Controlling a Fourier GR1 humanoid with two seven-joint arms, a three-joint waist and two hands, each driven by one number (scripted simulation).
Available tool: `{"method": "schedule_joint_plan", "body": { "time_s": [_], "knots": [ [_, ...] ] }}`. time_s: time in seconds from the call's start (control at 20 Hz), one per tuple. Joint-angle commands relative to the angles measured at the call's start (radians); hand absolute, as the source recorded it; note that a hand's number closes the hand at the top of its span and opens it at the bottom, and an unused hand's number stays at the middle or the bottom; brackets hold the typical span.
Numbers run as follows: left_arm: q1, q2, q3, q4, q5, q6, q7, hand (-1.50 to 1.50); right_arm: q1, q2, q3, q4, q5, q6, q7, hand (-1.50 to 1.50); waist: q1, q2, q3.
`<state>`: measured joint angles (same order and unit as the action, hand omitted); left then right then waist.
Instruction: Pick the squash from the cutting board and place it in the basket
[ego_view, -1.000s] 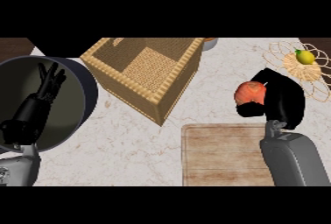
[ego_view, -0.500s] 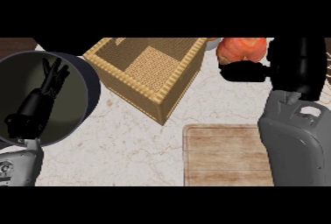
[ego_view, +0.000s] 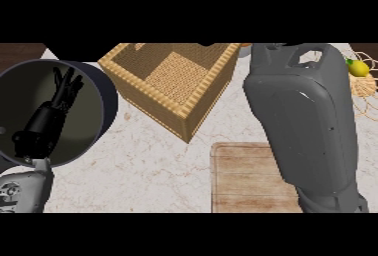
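Right hand and squash now out of view above, left hand (ego_view: 55, 107) resting, fingers (ego_view: 68, 82) straight.

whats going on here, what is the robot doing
The robot's right forearm stretches up over the counter beside the wicker basket, its hand out of view past the top edge. The wooden cutting board has no squash on it, and no squash shows anywhere, so whether it is being carried cannot be told. The left hand rests open over a dark round pan at the left. A yellow fruit sits at the far right.
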<state>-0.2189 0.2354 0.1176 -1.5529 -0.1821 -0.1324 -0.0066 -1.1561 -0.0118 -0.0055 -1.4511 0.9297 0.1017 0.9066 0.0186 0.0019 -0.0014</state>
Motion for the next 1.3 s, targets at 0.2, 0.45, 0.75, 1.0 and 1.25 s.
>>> {"method": "schedule_joint_plan", "body": {
  "time_s": [0.2,0.45,0.75,1.0,1.25],
  "knots": [
    [-0.016,0.008,-0.003,-0.021,0.005,-0.016,0.016,0.00,-0.234,0.012,-0.055,0.411,-0.080,-0.128,0.021,1.50,0.019,0.004,0.000],
    [-0.019,-0.001,-0.005,0.016,0.004,-0.015,0.003,0.00,-0.360,0.012,-0.068,0.650,-0.129,-0.148,0.009,1.50,0.028,0.009,-0.001],
    [-0.036,-0.005,-0.005,0.044,-0.010,-0.001,-0.024,0.00,-0.411,0.012,-0.026,0.808,-0.184,-0.161,0.056,1.50,0.018,0.008,-0.001],
    [-0.011,-0.014,-0.014,0.004,-0.020,0.011,-0.009,0.00,-0.448,-0.005,0.021,0.886,-0.113,0.020,0.097,1.50,0.006,0.004,0.000],
    [0.000,0.004,0.004,-0.004,0.006,-0.015,0.001,0.00,-0.470,0.001,0.042,0.954,-0.108,0.117,0.045,1.50,0.006,0.004,0.000]
  ]
}}
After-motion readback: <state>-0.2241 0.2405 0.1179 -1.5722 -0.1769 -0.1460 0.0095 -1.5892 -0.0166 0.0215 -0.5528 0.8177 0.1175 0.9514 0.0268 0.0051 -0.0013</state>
